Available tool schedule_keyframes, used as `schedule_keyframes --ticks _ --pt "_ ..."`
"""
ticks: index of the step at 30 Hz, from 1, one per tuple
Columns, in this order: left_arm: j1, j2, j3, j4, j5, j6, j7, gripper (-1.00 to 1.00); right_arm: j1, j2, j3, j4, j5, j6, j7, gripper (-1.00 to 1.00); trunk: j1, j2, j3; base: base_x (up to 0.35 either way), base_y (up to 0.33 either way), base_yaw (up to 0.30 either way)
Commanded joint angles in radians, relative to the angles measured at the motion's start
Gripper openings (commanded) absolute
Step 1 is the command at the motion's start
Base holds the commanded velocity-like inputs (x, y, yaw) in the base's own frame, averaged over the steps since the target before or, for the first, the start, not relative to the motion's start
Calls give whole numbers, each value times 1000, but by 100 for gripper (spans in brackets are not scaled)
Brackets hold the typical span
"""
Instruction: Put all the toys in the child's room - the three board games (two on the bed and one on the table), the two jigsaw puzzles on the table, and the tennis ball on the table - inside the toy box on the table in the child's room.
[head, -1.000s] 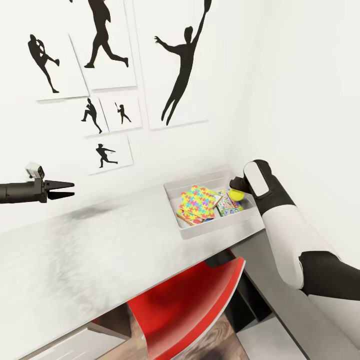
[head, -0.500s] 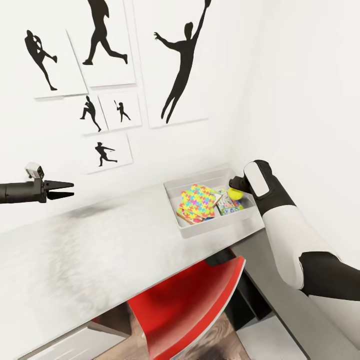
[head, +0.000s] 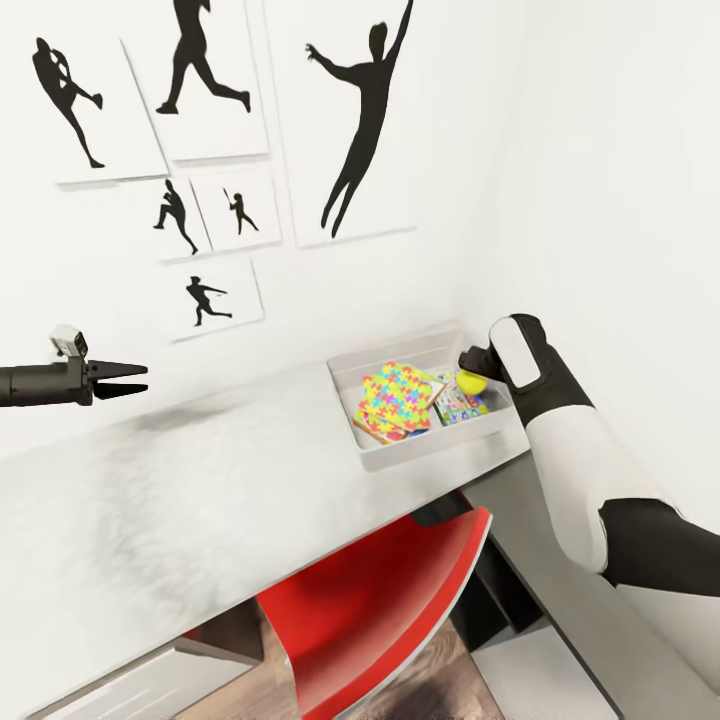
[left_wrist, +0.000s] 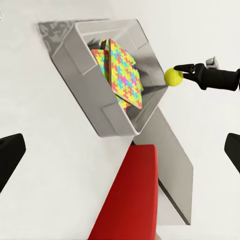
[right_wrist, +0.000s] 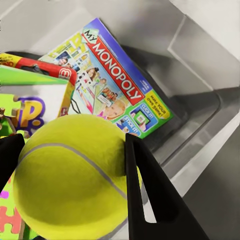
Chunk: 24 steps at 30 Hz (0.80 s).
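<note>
The white tabletop (head: 200, 500) stretches from 8 o'clock toward 2 o'clock across the head view, a red chair (head: 370, 610) tucked under it. At its 2 o'clock end sits the grey toy box (head: 400, 455), long axis running along the tabletop. Inside, a jigsaw puzzle (head: 395, 398) lies tilted on top of the stack, with 3 board games (right_wrist: 117, 82) beside it. The right end effector (head: 472, 372) hangs over the box's 3 o'clock side, its fingers (right_wrist: 150, 190) clamped on the tennis ball (head: 471, 381). The left end effector (head: 128, 381) hovers well apart at 9 o'clock, its fingers wide open and holding nothing.
</note>
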Motion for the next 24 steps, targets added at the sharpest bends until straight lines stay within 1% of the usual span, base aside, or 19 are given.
schedule_keyframes --ticks 1,13,18,22,24 --pt "-1 0 -1 0 0 11 -4 100 -6 0 1 -1 -10 1 -11 -100 1 -2 -3 0 0 0" --pt "-3 2 -1 0 1 11 -4 100 -34 -1 3 -13 -9 8 -16 -100 1 -2 -23 0 0 0" --pt "-20 6 -2 0 2 11 -4 100 -38 0 2 -17 -8 9 -17 -100 1 -2 -31 0 0 0" --pt "-48 11 -2 0 18 11 -4 100 -39 0 4 -17 -8 9 -17 -100 1 -2 -37 0 0 0" --pt "-52 12 -2 0 28 11 -4 100 -39 0 4 -17 -9 9 -17 -100 1 -2 -41 0 0 0"
